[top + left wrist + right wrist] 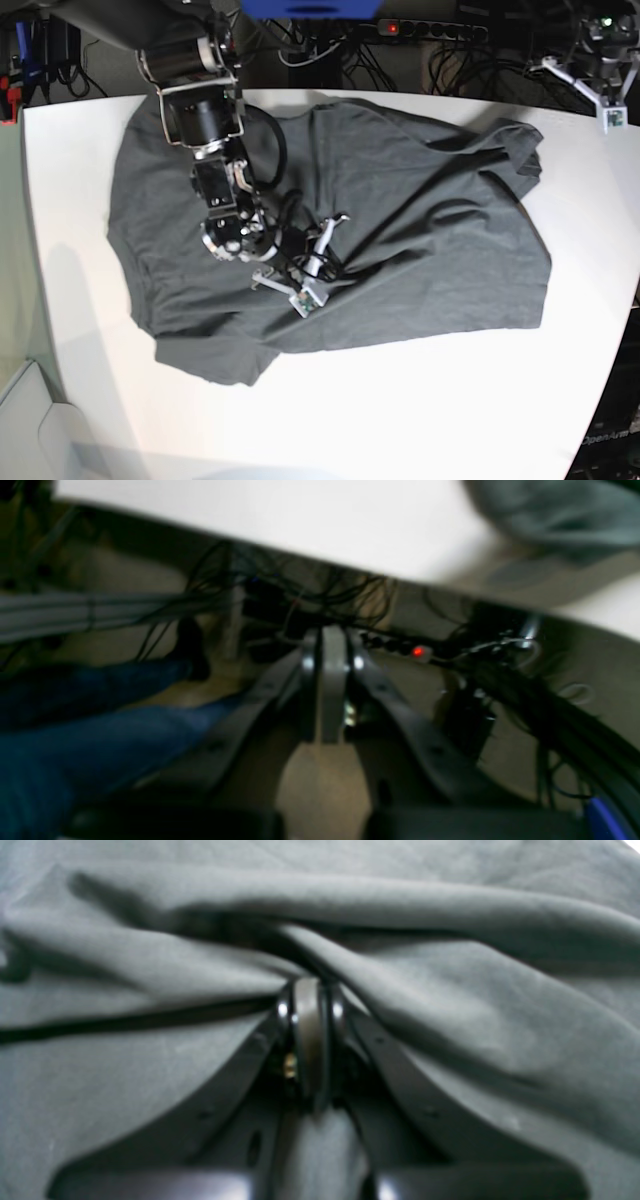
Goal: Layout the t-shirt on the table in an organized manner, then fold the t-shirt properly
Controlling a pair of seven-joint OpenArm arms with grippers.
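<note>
The dark grey t-shirt (420, 220) lies spread but wrinkled across the white table (400, 410), with creases running toward its middle. At that middle my right gripper (322, 265) is shut on a pinched ridge of the cloth. In the right wrist view the t-shirt (450, 1005) fills the frame and folds gather at the right gripper (310, 987). My left gripper (608, 115) hangs at the table's far right corner, off the shirt. The left wrist view shows the left gripper (327, 647) shut on nothing, with a bit of the t-shirt (560, 515) at the top right.
Beyond the table's far edge (300, 535) run tangled cables (310, 590) and a power strip with a red light (417, 652). A person's blue trouser legs (90, 715) show at the left of the left wrist view. The right arm's body (200, 110) stands over the shirt's far left part.
</note>
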